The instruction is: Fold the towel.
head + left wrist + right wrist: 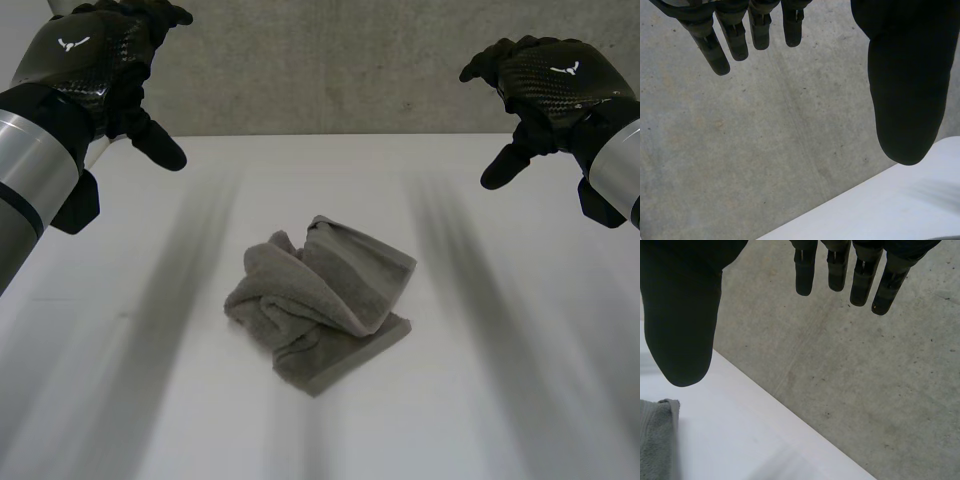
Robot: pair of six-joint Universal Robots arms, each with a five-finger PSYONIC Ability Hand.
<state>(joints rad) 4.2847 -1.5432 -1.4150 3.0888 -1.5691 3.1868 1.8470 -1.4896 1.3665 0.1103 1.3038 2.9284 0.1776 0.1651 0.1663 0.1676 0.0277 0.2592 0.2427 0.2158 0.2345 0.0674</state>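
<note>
A grey towel (320, 303) lies crumpled in a loose heap in the middle of the white table (500, 400). My left hand (95, 60) hangs high over the table's far left corner, well away from the towel, open with straight fingers (722, 42) and nothing in it. At the far right, my right hand (545, 85) is also raised and open, its fingers (860, 275) straight and empty. In the right wrist view an edge of the towel (657, 440) lies below the thumb, apart from it.
A grey concrete wall (330, 60) runs behind the table's far edge (330, 135). The concrete wall lies beyond the table edge in front of both hands. Bare tabletop surrounds the towel on all sides.
</note>
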